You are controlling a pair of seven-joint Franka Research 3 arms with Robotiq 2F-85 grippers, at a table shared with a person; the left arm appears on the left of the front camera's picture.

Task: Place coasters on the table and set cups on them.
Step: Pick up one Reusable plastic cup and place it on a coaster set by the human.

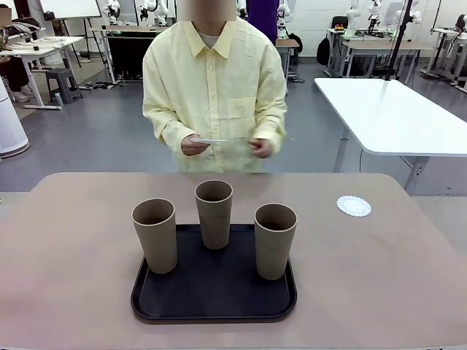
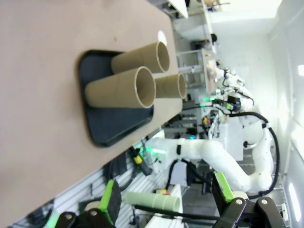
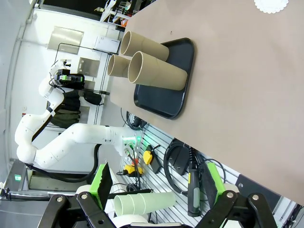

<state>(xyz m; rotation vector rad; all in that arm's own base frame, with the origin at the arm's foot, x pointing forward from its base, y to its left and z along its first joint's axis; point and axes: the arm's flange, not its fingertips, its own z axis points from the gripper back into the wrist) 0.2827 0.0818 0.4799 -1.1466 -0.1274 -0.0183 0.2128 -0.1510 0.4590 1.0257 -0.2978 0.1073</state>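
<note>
Nearest the front camera, a black tray (image 1: 211,310) sits on the table (image 1: 73,255). It carries three cups (image 1: 214,214), upright, apart and apparently empty. One coaster (image 1: 354,205) lies far right on the table, well apart from the tray. The person's hand (image 1: 194,144) holds a thin white piece, probably another coaster. Left gripper (image 2: 165,185) and right gripper (image 3: 157,168): jaws wide, empty. Risks: a tall cup could topple if knocked against a neighbour, and a light coaster could slide under an off-centre cup.

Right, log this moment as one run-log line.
cups: three upright on tray | coaster: one on table, far right | left fingers: open | right fingers: open
</note>
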